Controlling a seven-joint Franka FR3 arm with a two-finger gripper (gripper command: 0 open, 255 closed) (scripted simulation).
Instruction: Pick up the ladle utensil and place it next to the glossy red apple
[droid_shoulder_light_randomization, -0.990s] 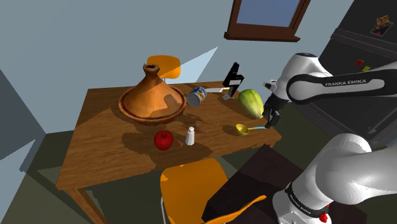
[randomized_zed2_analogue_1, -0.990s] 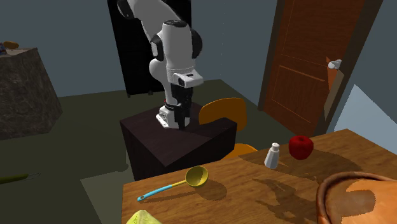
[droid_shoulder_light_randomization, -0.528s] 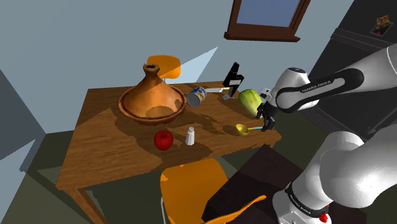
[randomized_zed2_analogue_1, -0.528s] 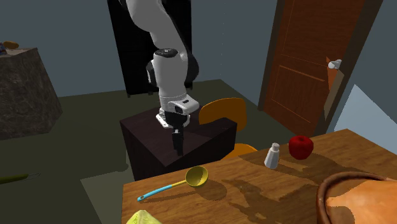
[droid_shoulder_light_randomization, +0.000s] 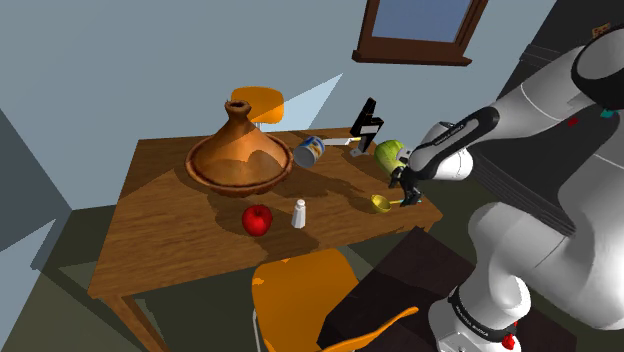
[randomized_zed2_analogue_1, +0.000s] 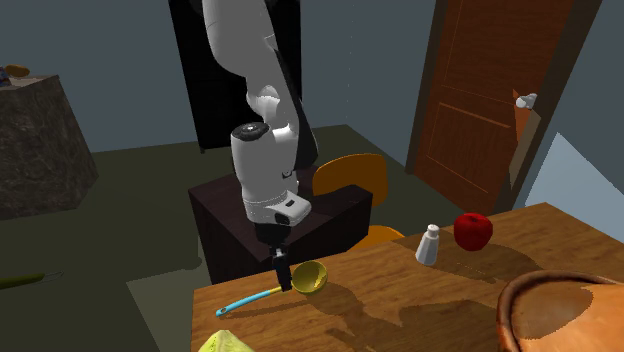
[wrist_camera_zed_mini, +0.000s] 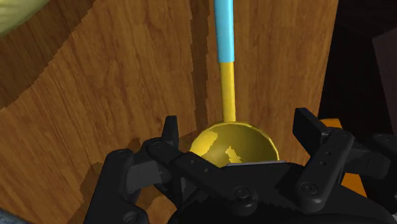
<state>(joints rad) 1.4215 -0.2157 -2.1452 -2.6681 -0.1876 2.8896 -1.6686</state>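
Black tool (wrist_camera_zed_mini: 238, 127) points down — fingers (wrist_camera_zed_mini: 310, 127) apart — over the ladle (wrist_camera_zed_mini: 228, 89).

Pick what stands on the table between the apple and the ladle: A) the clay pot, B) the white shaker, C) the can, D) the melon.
B: the shaker stands just beside the apple, with the ladle farther toward the shoulder view's right.

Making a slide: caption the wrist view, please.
Open tool hovering over the yellow ladle on the wooden table.
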